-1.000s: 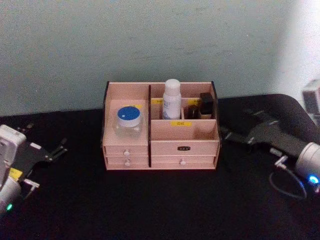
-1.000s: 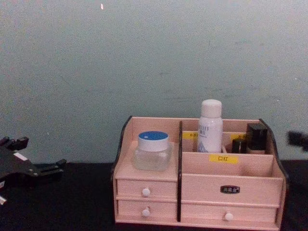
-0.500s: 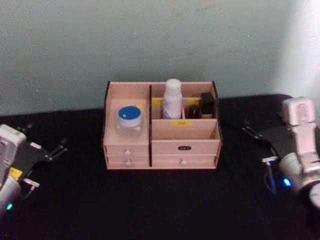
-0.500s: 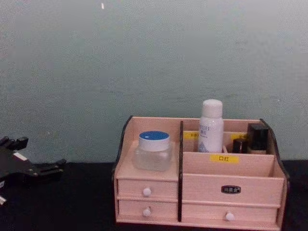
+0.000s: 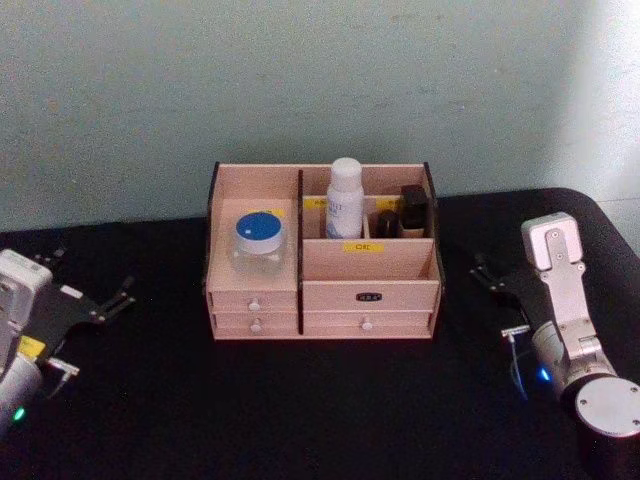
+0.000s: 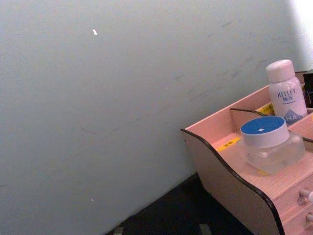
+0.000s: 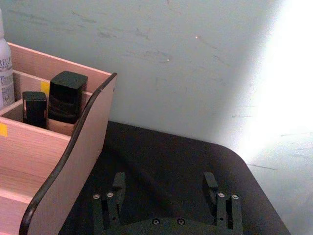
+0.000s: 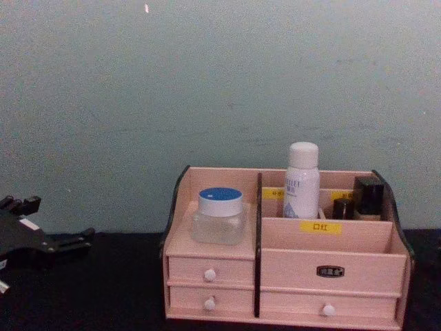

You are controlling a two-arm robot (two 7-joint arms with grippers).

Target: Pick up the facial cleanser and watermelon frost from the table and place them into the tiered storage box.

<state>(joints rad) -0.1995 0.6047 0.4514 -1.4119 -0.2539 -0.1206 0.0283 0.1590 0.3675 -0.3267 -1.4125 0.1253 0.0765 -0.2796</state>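
Observation:
The tiered storage box (image 5: 380, 262) (image 8: 331, 248) stands at the middle of the black table. The facial cleanser (image 5: 344, 198) (image 8: 302, 183) (image 6: 286, 93) stands upright in its rear middle compartment. The watermelon frost (image 5: 258, 240) (image 8: 220, 217) (image 6: 269, 144) sits on the left tier above the small drawers. My right gripper (image 5: 490, 280) (image 7: 164, 186) hovers above the table to the right of the box, open and holding nothing. My left gripper (image 5: 95, 280) (image 8: 52, 221) lies open at the far left, well away from the box.
Two small black-capped bottles (image 5: 413, 210) (image 7: 67, 95) occupy the rear right compartment beside the cleanser. A pale wall rises straight behind the box. The black table (image 5: 320, 400) stretches bare in front of the drawers and to both sides.
The right arm has drawn back from the box toward the table's right front and turned, so its gripper now sits lower and nearer. The left arm, box, bottle and jar have not moved.

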